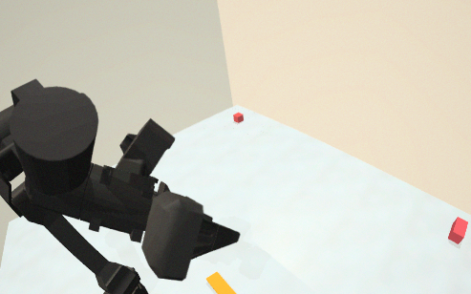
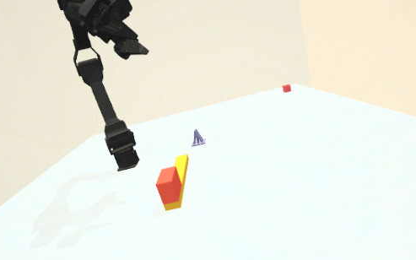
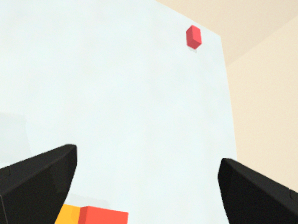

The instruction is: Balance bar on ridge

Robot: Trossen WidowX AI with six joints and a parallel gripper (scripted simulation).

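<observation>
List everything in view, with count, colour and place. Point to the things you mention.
bar (image 1: pixel 220 283) (image 2: pixel 182 166) (image 3: pixel 67 216): one, yellow, on the table
large block (image 2: pixel 169 187) (image 3: pixel 105 216): one, red, at the bar's near end in the exterior view
ridge (image 2: pixel 197 138): one, purple, beyond the bar's far end in the exterior view
small cube (image 1: pixel 238 117) (image 2: pixel 286 88): one, red, by a table corner
smaller block (image 1: pixel 458 230) (image 3: pixel 193 37): one, red, near a table edge
table (image 1: pixel 328 200) (image 2: pixel 315 169) (image 3: pixel 135 100): one, pale blue, under these
walls or backdrop: count unclear, beige and grey, behind the table
arm (image 1: pixel 57 124) (image 2: pixel 104 100): one, black, left side in the top and exterior views
gripper (image 1: pixel 237 236) (image 2: pixel 142 51) (image 3: pixel 149 161): one, black, open, above the table
</observation>
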